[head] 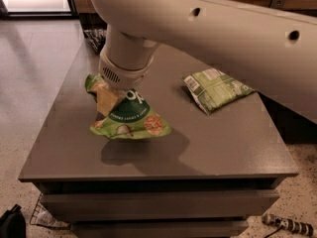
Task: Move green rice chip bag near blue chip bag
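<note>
The green rice chip bag is bright green with a dark green circle and pictures of round chips. It hangs tilted above the left middle of the grey table and casts a shadow below it. My gripper comes down from the big white arm and is shut on the bag's upper left part. One yellowish finger shows against the bag. The blue chip bag is partly in view.
A paler green rectangular bag with white label panels lies on the table's right half, partly under the arm. The blue chip bag lies at the table's back left corner. A black object and a cable lie on the floor in front.
</note>
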`<state>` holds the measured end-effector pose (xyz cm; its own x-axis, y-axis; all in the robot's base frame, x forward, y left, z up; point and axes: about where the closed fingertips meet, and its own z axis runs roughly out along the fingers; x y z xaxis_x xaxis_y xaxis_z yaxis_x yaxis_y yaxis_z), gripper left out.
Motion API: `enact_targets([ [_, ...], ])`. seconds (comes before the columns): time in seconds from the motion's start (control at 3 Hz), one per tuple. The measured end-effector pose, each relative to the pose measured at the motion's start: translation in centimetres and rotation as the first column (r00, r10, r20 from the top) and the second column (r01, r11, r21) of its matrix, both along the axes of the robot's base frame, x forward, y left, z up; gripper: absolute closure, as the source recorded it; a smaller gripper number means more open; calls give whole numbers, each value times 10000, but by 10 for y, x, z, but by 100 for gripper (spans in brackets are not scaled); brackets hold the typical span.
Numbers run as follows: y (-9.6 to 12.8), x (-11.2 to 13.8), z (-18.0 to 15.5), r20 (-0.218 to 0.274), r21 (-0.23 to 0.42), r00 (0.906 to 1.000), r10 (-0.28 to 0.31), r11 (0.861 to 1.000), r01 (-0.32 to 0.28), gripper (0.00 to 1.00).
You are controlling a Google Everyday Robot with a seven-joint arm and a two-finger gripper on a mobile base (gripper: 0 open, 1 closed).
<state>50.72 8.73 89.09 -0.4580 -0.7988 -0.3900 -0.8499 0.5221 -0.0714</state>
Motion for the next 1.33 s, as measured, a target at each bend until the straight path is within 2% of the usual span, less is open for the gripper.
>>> enact_targets([
  [0.33, -23, 36, 40, 786, 180, 9959, -450, 9989, 437, 100],
  [0.67, -42, 82, 77, 1372, 180, 9860, -950, 9955, 934, 100],
  [1.0, -54, 134, 100, 1635, 216, 9776, -1325, 9912, 1307, 100],
  [1.33, -55, 183, 110, 1748, 609, 9711, -1624, 9862, 1539, 100],
])
